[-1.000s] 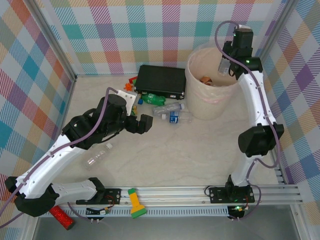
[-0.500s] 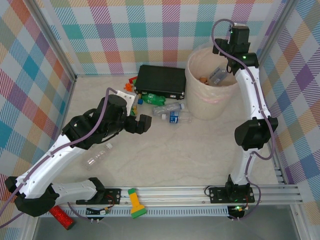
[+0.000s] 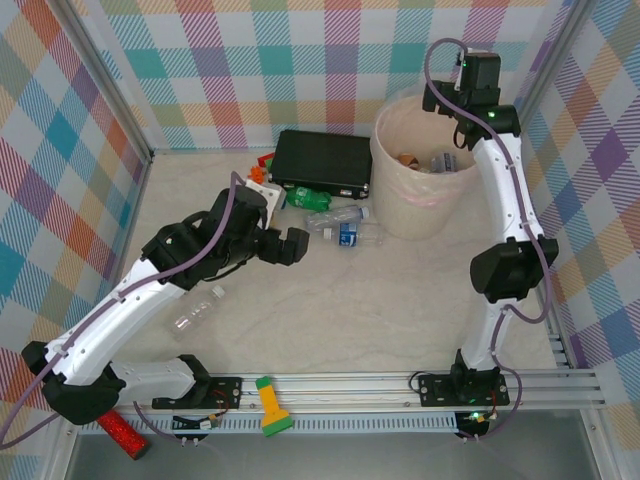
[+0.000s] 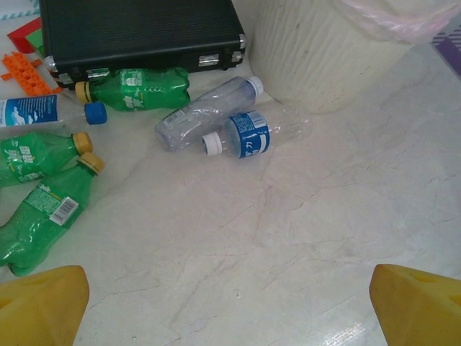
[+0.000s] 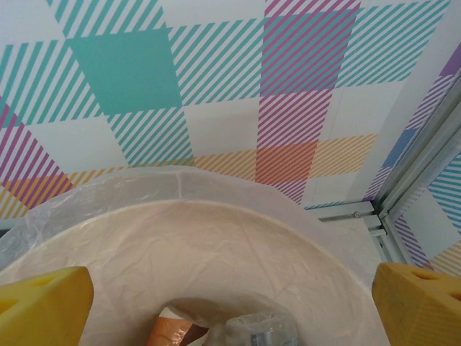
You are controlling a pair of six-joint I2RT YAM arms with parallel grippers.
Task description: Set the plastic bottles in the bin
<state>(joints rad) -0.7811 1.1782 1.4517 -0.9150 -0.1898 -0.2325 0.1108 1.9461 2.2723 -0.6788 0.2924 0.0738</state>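
Note:
The bin (image 3: 420, 205) stands at the back right, lined with a translucent bag. A brown-labelled bottle (image 5: 169, 328) and a clear bottle (image 5: 263, 333) lie inside it. My right gripper (image 3: 450, 105) hangs open above the bin's far rim, holding nothing. Plastic bottles lie in front of the black case: a green one (image 4: 137, 88), a clear one (image 4: 205, 115), a blue-labelled one (image 4: 252, 133) and two green ones (image 4: 39, 209) at the left. One clear bottle (image 3: 197, 312) lies alone under the left arm. My left gripper (image 3: 293, 245) is open above bare table, just short of the cluster.
A flat black case (image 3: 322, 160) lies behind the bottles, with orange toy pieces (image 4: 18, 65) to its left. A yellow-green flashlight (image 3: 268, 405) and a red cylinder (image 3: 122, 433) lie by the front rail (image 3: 350, 385). Checked walls close in three sides.
My right gripper opened and the clear bottle it held dropped into the bin; that arm drew back slightly. The left arm shifted a little forward and right, toward the bottles.

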